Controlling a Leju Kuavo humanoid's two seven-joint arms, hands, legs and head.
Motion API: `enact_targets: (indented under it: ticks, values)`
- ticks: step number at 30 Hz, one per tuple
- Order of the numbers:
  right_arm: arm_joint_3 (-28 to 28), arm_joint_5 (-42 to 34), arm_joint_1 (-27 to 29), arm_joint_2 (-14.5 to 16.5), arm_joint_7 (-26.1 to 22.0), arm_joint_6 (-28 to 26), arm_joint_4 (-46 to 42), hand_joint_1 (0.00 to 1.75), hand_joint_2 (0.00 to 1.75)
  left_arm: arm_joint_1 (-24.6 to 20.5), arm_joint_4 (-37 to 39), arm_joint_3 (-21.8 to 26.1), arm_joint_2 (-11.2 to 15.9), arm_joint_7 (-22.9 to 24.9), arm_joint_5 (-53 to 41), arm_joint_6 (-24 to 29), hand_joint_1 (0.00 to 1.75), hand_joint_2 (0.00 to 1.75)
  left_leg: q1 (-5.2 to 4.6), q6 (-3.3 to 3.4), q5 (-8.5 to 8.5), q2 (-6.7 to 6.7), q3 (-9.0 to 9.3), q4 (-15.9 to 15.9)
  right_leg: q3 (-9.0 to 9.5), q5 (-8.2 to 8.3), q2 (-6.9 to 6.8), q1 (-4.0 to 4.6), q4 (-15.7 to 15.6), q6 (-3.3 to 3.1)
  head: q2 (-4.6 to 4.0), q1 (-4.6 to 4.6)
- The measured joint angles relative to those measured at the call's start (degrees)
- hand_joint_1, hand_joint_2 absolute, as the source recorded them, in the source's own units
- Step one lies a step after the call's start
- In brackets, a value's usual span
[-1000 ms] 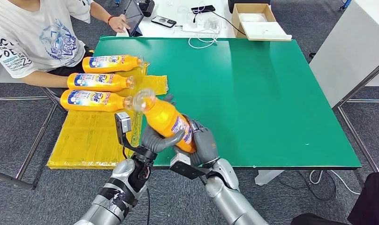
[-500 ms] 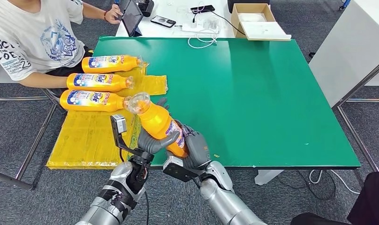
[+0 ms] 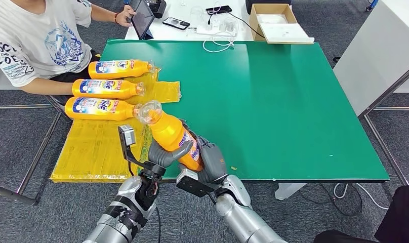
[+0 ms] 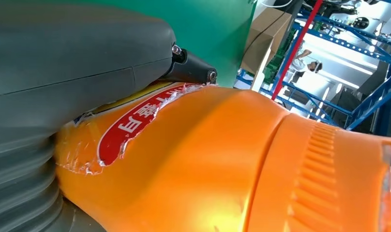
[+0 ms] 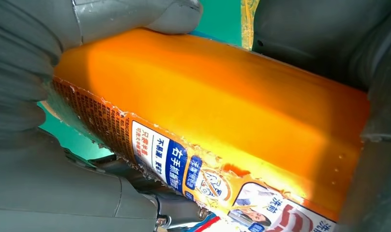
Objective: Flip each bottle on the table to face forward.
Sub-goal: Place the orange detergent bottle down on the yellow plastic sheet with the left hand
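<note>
Both hands grasp one orange plastic detergent bottle (image 3: 174, 137) above the near-left edge of the green table (image 3: 273, 96). The left hand (image 3: 164, 153) wraps it from the left, the right hand (image 3: 210, 162) from the right. Its clear cap tilts far-left, towards three matching labelled orange bottles (image 3: 106, 88) lying on a yellow sheet (image 3: 96, 147).

Two silver, rounded metal forearms rise from below, the left one (image 3: 125, 210) banded with black segments and trailed by a thin black cable. Each ends in a dark grey, matte hand: the left hand (image 3: 164, 153) with a thick, smooth grey thumb, the right hand (image 3: 211, 162) with darker fingers. A small grey box camera (image 3: 126, 135) stands on a black bracket at the left wrist; a black block (image 3: 191, 183) sits at the right. The left wrist view shows a grey ribbed cover (image 4: 19, 193) and a silver screw (image 4: 211, 75).
</note>
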Motion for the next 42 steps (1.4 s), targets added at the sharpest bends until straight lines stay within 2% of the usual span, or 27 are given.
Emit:
enact_targets:
  ticks: [2,3,5,6,7,9,12,17,25,27,29,32,36,39,42]
  values:
    - [0.01,-0.21,-0.03,0.0,0.04,-0.12,0.02,1.75,1.75,0.01,-0.13,0.0,0.0,-0.08,-0.3,0.01,1.75,1.75,0.0,0.0,0.0,0.0,0.0,0.0,0.0,0.0,0.0,0.0,0.0,0.0,0.0,0.0]
    - [0.01,-0.34,-0.07,0.0,0.12,-0.21,0.03,1.63,1.75,0.01,-0.22,0.0,0.0,-0.13,-0.5,0.07,1.75,1.75,0.0,0.0,0.0,0.0,0.0,0.0,0.0,0.0,0.0,0.0,0.0,0.0,0.0,0.0]
    - [0.0,-0.59,-0.2,0.01,0.51,-0.4,0.1,0.76,1.75,0.01,-0.43,-0.01,0.0,-0.22,-0.9,0.48,1.75,1.75,0.0,0.0,0.0,0.0,0.0,0.0,0.0,0.0,0.0,0.0,0.0,0.0,0.0,0.0]
    - [-0.01,-0.72,-0.26,0.05,0.85,-0.47,0.17,0.32,1.31,0.0,-0.55,-0.04,0.0,-0.26,-1.14,0.84,1.75,1.75,0.0,0.0,0.0,0.0,0.0,0.0,0.0,0.0,0.0,0.0,0.0,0.0,0.0,0.01]
    - [-0.02,-0.83,-0.32,0.14,1.31,-0.54,0.26,0.0,0.87,-0.02,-0.7,-0.07,0.0,-0.33,-1.43,1.31,1.75,1.75,0.0,0.0,0.0,0.0,0.0,0.0,0.0,0.0,0.0,0.0,0.0,0.0,0.0,0.01]
    - [-0.08,-1.04,-0.43,0.43,2.39,-0.62,0.54,0.0,0.0,-0.05,-1.13,-0.2,-0.01,-0.77,-2.93,3.07,1.75,1.75,0.0,0.0,0.0,0.0,0.0,0.0,0.0,0.0,0.0,0.0,0.0,0.0,0.0,0.0]
    - [-0.28,-1.9,-0.53,0.8,3.36,-0.07,0.9,0.0,0.0,-0.17,-2.17,-0.61,-0.04,-2.71,-7.81,8.7,1.75,1.75,0.0,0.0,0.0,-0.01,-0.01,0.0,0.0,0.0,0.0,0.0,0.0,0.0,0.0,0.01]
    - [-1.01,-5.62,-0.01,0.91,2.74,2.99,-0.99,0.0,0.0,-1.88,-3.39,-0.2,0.06,-6.33,-17.06,23.31,1.75,1.75,0.01,0.0,0.01,-0.02,-0.02,0.0,0.02,0.01,-0.01,0.02,0.0,0.0,0.0,0.02]
    - [-2.97,-12.42,3.71,0.37,0.53,5.63,-13.14,0.0,0.0,-6.46,-1.97,5.73,2.6,-12.32,-31.01,45.67,1.75,1.75,0.02,-0.01,0.01,-0.01,-0.01,0.0,0.02,0.01,0.0,0.03,0.01,0.0,0.0,0.02]
    - [-3.64,-14.14,4.9,0.2,-0.37,4.69,-17.05,0.0,0.0,-7.37,0.03,7.15,3.71,-12.05,-37.68,51.57,1.75,1.75,0.01,-0.01,0.01,-0.02,-0.01,0.0,0.01,0.0,0.0,0.02,0.01,0.0,0.0,0.02]
    - [-4.32,-15.56,6.14,0.07,-1.23,2.57,-20.89,0.0,0.0,-8.05,2.33,9.05,4.68,-9.64,-49.47,55.66,1.75,1.75,0.01,-0.01,0.01,-0.04,-0.02,0.0,0.02,0.0,-0.01,0.02,0.01,0.0,0.0,0.02]
    - [-5.26,-16.95,7.7,-0.05,-2.07,-0.83,-26.22,0.0,0.0,-8.32,4.83,14.35,5.32,-6.11,-69.46,57.03,1.75,1.75,0.0,-0.01,0.01,-0.01,-0.03,0.0,0.0,0.0,0.01,0.01,0.01,-0.01,0.0,0.03]
    - [-5.81,-17.62,9.01,-0.17,-2.27,-3.47,-30.81,0.0,0.0,-8.52,7.17,20.83,5.5,-3.18,-80.23,57.31,1.75,1.75,0.0,-0.01,0.01,0.06,-0.01,0.0,-0.04,0.01,0.06,0.0,0.01,-0.01,0.0,0.02]
    - [-5.89,-19.17,9.68,-0.2,-2.33,-6.84,-33.91,0.0,0.0,-8.95,9.39,24.4,6.0,2.39,-91.82,57.1,1.75,1.75,0.01,-0.01,0.01,0.01,-0.01,0.0,-0.01,0.01,0.04,0.02,0.01,-0.02,0.0,0.02]
    - [-6.03,-20.77,10.01,-0.41,-2.34,-8.11,-36.19,0.0,0.0,-9.5,13.09,25.62,7.42,7.41,-100.95,57.18,1.75,1.75,0.02,-0.02,0.01,0.09,0.01,-0.01,-0.03,0.01,0.06,0.03,0.01,-0.02,0.0,0.02]
